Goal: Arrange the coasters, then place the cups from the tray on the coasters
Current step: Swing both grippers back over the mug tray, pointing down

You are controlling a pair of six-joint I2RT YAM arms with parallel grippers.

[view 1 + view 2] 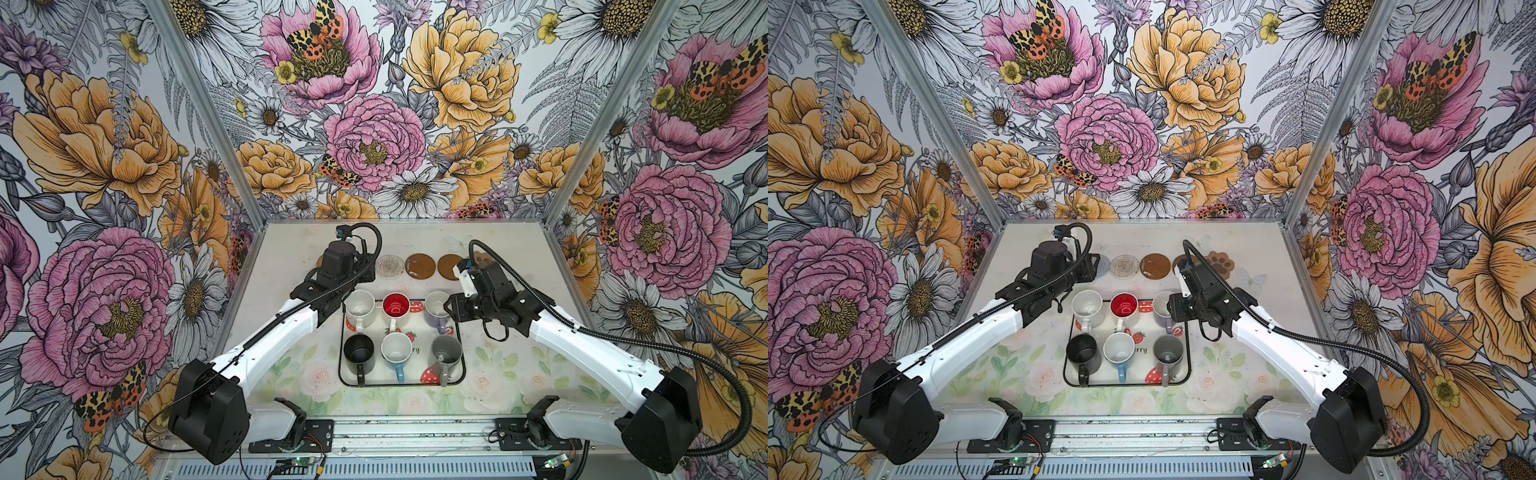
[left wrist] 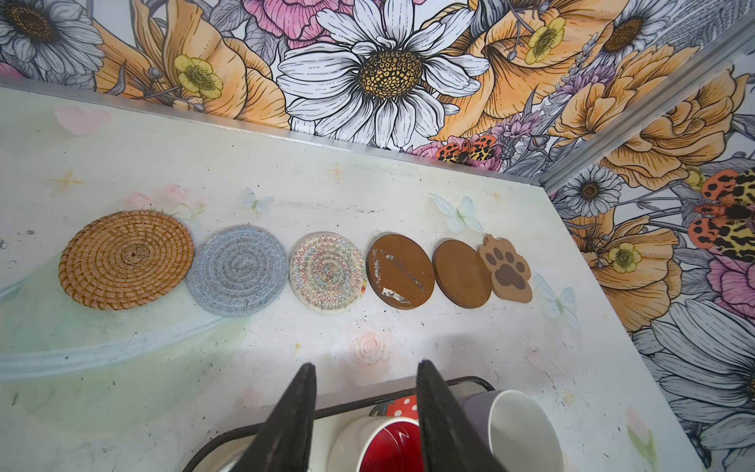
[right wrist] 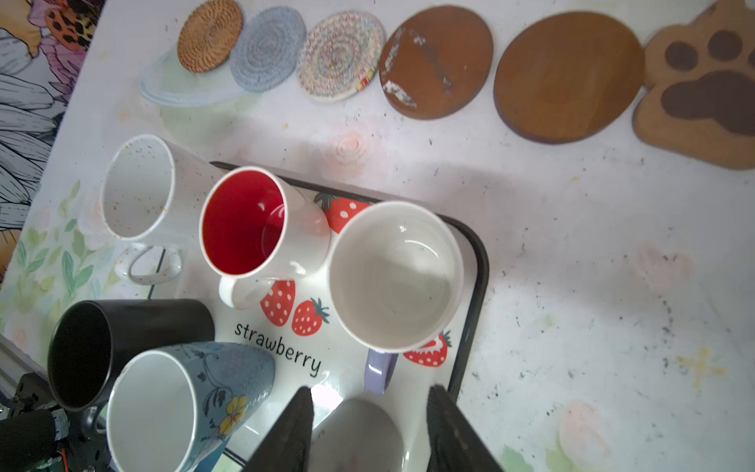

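Floral wallpaper (image 1: 374, 124) with big pink and orange blooms encloses a pale, scuffed tabletop (image 1: 519, 332) on three sides. Six coasters lie flat in one row near the tabletop's far edge. From left to right they are a tan rattan coaster (image 2: 126, 259), a blue-grey woven coaster (image 2: 238, 270), a pale woven coaster with coloured stitching (image 2: 328, 271), a scuffed brown disc (image 2: 400, 271), a plain brown disc (image 2: 462, 273) and a tan paw-shaped coaster (image 2: 506, 269). Neighbouring coasters touch or nearly touch.

At the middle of the tabletop sits a white strawberry tray (image 3: 479, 261) with a thin black rim, holding six upright mugs. The far row is a speckled white mug (image 3: 139, 188), a white mug with a red inside (image 3: 245, 220) and a lavender mug (image 3: 394, 278). The near row is a black mug (image 3: 81, 351), a light blue flowered mug (image 3: 163, 408) and a grey mug (image 3: 355, 437).

The left gripper (image 2: 366, 363) hangs over the tray's far edge above the red-inside mug, jaws spread and empty. The right gripper (image 3: 369, 388) hangs by the tray's far right corner beside the lavender mug, jaws likewise spread and holding nothing.
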